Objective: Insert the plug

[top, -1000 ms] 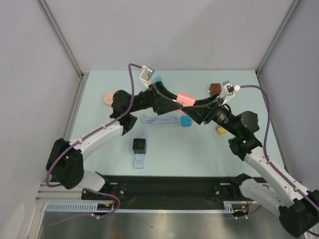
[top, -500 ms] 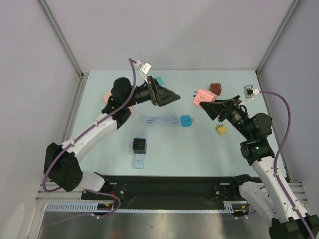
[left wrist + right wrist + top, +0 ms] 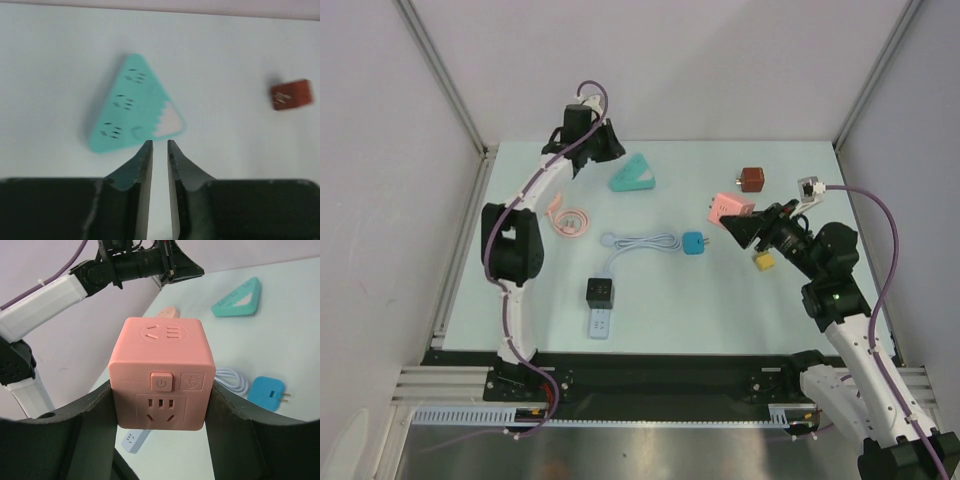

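Table: pale green surface between white walls.
Left claw: the left gripper has swung from the middle of the table to the far edge. Its jaws have gone from wide to a narrow slit, with nothing between them.
Ahead of left claw: teal triangular power strip, just off its tips.
Right claw: the right gripper has drawn back rightward, clamped on the pink cube socket adapter, which is raised off the table.
Plug: the blue plug beside the white cable lies flat on the table, left of and below the right claw, unmoved.
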Tool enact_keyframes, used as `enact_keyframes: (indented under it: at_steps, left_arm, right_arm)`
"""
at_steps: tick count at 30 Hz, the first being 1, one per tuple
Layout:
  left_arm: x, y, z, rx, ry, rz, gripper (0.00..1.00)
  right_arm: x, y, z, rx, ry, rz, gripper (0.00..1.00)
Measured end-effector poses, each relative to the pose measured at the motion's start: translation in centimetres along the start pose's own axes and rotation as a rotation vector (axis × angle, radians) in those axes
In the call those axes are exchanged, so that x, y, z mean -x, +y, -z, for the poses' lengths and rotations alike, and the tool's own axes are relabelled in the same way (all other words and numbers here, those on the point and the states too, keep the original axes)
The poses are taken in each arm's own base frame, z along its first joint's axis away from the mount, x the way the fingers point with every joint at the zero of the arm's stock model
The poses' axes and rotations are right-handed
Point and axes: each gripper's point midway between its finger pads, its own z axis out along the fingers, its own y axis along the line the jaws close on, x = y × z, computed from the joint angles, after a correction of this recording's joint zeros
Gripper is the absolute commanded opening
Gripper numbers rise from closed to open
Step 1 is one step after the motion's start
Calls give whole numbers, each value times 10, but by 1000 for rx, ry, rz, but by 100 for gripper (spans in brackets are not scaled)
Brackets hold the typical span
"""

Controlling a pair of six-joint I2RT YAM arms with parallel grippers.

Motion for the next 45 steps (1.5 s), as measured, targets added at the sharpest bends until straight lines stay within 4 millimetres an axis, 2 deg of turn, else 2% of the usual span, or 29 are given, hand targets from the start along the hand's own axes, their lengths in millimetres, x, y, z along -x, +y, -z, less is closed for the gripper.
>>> enact_keyframes:
  at_steps: [2,4,7,12,19,26,30,37,41,45]
  left_arm:
    - [-10,38,-18,115,26,15,11]
    - [-14,63,-29,195,37,25,5]
    - [-9,92,-42,292,16,42,1]
    - [-6,116,-58,363,-9,72,0]
    - [-38,135,-73,397,57,112,0]
    - [-60,126,-78,333,120,171,0]
    - [-79,120,-81,290,169,204,1]
    - [-89,109,-76,254,165,230,1]
    - [-109,88,-62,241,197,230,0]
    - [-140,52,-49,204,234,228,0]
  right_arm:
    - [-4,-5,1,-19,16,16,0]
    - [-6,-8,2,-34,28,31,0]
    - [-8,-11,1,-47,41,50,0]
    - [-7,-13,1,-56,53,77,0]
    - [-8,-16,-1,-60,58,81,0]
    - [-8,-16,-1,-61,60,77,0]
    - [-5,-11,4,-58,49,82,0]
    - [2,-1,14,-57,30,88,0]
    - [5,1,17,-63,23,89,0]
    - [3,-1,19,-75,33,82,0]
